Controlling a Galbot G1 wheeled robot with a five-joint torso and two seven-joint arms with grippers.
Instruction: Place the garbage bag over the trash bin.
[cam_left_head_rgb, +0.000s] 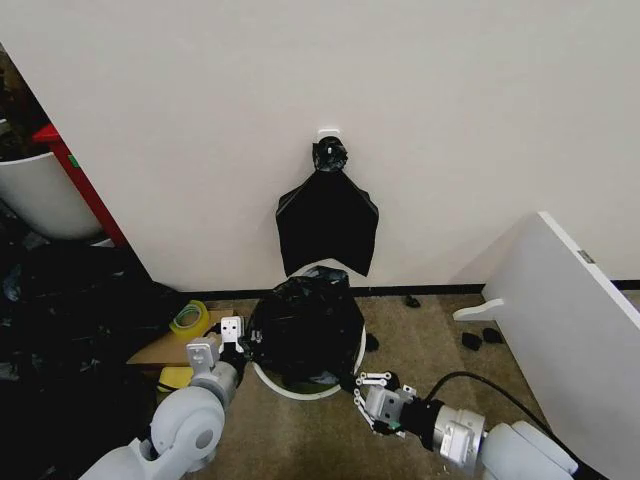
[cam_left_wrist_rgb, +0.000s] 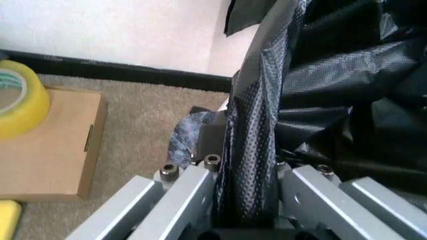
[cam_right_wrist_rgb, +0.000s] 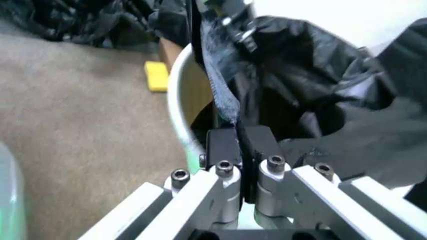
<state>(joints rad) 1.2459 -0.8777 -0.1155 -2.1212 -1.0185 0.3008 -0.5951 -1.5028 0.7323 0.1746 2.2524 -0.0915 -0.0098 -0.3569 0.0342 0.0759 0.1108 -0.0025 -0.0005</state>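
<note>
Thin glossy crinkled black plastic garbage bag (cam_left_head_rgb: 305, 325), smooth cream-white plastic round trash bin (cam_left_head_rgb: 300, 389), matt brown cardboard box (cam_left_wrist_rgb: 47, 145), rough beige carpet (cam_right_wrist_rgb: 80, 105), brushed metal gripper fingers (cam_right_wrist_rgb: 200, 200).

Both arms are pale grey with rounded, glossy joint housings, seen on either side of the trash bin (cam_left_head_rgb: 305, 385). The left gripper (cam_left_head_rgb: 237, 338) has a white block head with dark screw holes. The right gripper (cam_left_head_rgb: 362, 392) is a white, open-framed linkage; a black cable loops from its wrist. In the wrist views, each has flat silver bars, round-headed screws and black pads (cam_right_wrist_rgb: 223, 145).
</note>
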